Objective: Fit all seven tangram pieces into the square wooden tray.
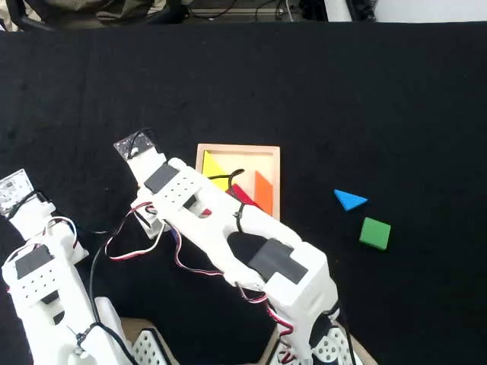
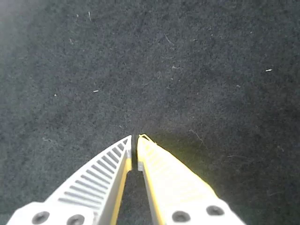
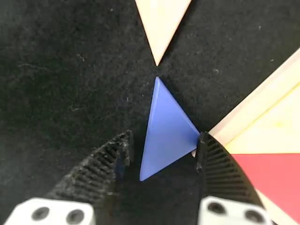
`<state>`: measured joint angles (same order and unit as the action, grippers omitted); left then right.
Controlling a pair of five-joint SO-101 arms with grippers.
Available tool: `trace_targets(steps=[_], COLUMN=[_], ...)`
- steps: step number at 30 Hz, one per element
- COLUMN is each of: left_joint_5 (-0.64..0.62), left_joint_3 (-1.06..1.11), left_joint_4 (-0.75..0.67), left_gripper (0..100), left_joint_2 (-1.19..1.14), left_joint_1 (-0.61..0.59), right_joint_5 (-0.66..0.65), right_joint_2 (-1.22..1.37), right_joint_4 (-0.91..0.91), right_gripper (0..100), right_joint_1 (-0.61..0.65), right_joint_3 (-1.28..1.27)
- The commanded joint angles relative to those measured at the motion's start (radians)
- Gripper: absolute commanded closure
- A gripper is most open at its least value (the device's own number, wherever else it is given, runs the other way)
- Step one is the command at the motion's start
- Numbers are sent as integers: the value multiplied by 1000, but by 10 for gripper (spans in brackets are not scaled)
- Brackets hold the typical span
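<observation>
The blue triangle (image 3: 164, 131) is being straddled by the spread right gripper (image 3: 161, 152) just beside the wooden tray (image 1: 237, 147), mid-frame in the high view. The left gripper (image 2: 136, 140) is being held closed, empty, at the left edge.

Triangle (image 1: 350, 200) and square (image 1: 375, 233) right of tray (image 1: 237, 148)

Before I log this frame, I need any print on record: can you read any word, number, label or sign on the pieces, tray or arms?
None can be read. The square wooden tray, the light blue triangular piece, the green square piece, the darker blue triangular piece by the tray's corner, the pale wooden triangular piece and the black cloth bear no visible print.
</observation>
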<state>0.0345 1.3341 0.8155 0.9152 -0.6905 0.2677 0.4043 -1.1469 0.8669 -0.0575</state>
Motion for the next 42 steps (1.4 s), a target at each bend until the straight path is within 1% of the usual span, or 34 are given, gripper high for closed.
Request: trace_targets(steps=[1,4,6,10,20,30,38,42], left_joint_5=[-6,-6,-6,-6,-6,-6,-6,-6], left_joint_3=[-2,-2,-2,-2,-2,-2,-2,-2], left_joint_4=[-15,-15,-15,-17,-17,-17,-17,-17], left_gripper=[967,967,967,967,967,967,967,967], left_joint_2=[15,15,15,15,15,17,17,17], left_joint_1=[7,7,7,7,7,7,7,7], right_joint_5=[2,-61,-103,-143,-146,-146,-146,-146], right_joint_2=[4,7,7,4,-54,-56,-45,-45], right_joint_4=[-2,-2,-2,-9,-32,-29,-41,-58], right_gripper=[776,776,776,776,776,776,774,723], right_joint_1=[11,29,63,109,72,61,28,31], right_joint_3=[51,67,67,64,62,61,67,70])
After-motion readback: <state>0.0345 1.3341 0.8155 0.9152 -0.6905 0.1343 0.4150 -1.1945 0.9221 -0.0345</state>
